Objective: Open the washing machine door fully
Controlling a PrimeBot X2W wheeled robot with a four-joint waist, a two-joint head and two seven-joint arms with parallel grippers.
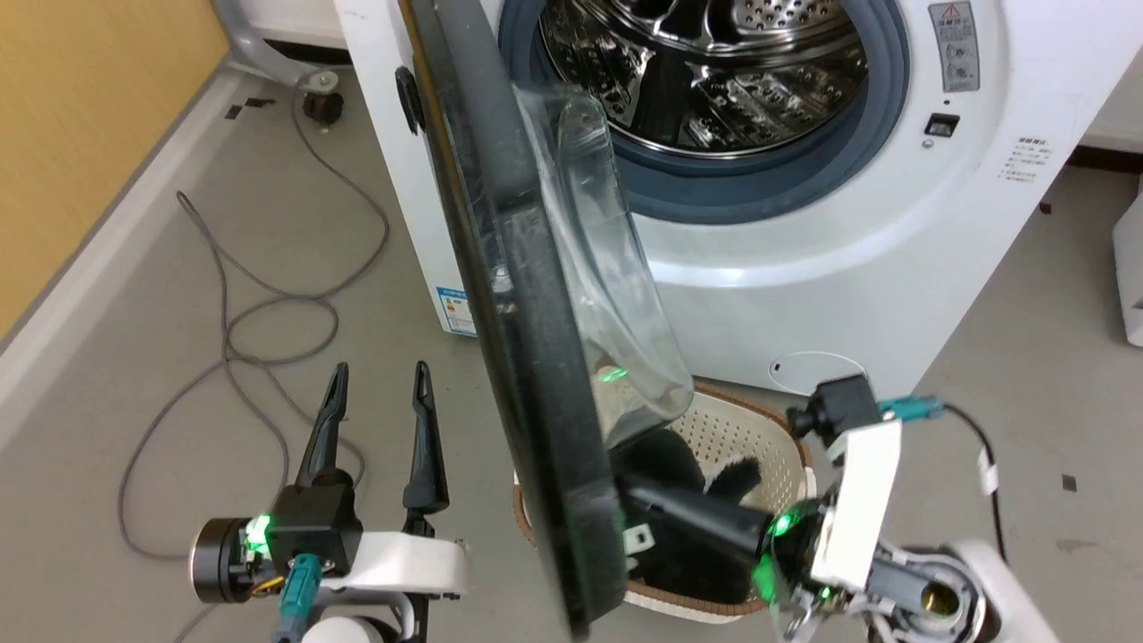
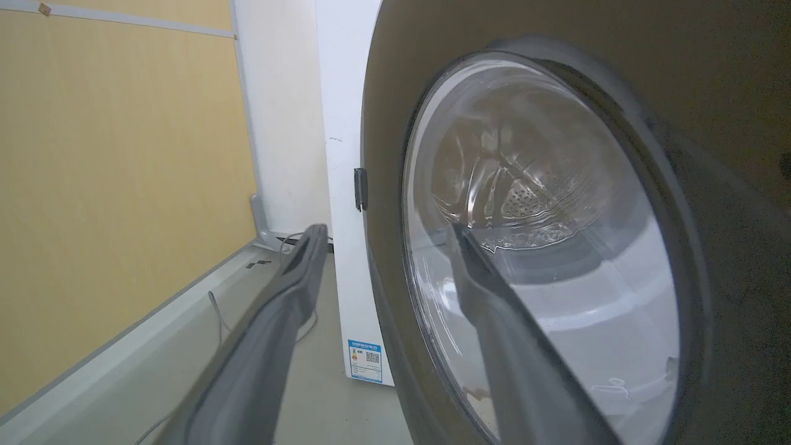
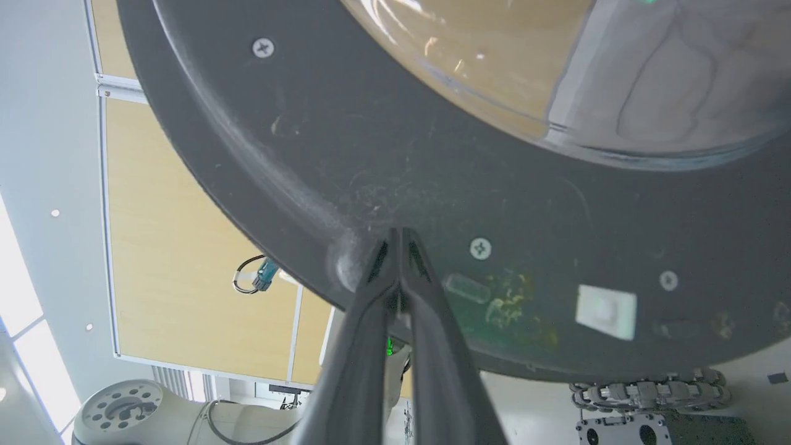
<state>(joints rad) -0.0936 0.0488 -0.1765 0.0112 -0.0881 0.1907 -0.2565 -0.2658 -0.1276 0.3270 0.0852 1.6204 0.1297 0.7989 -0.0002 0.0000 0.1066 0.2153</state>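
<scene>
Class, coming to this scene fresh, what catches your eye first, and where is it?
The big black washing machine door stands open, edge-on through the head view's middle, baring the shiny steel drum at the top. Low down, the right end effector, shut, touches the door's inner face, while the left end effector stands open at lower left.

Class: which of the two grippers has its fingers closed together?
The right gripper, tips meeting against the inside of the washing machine door; the left gripper is open.

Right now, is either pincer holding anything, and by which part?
Nothing is held: the left pincer hangs open beside the washing machine door; the right pincer, shut, presses the door's inner face.
</scene>
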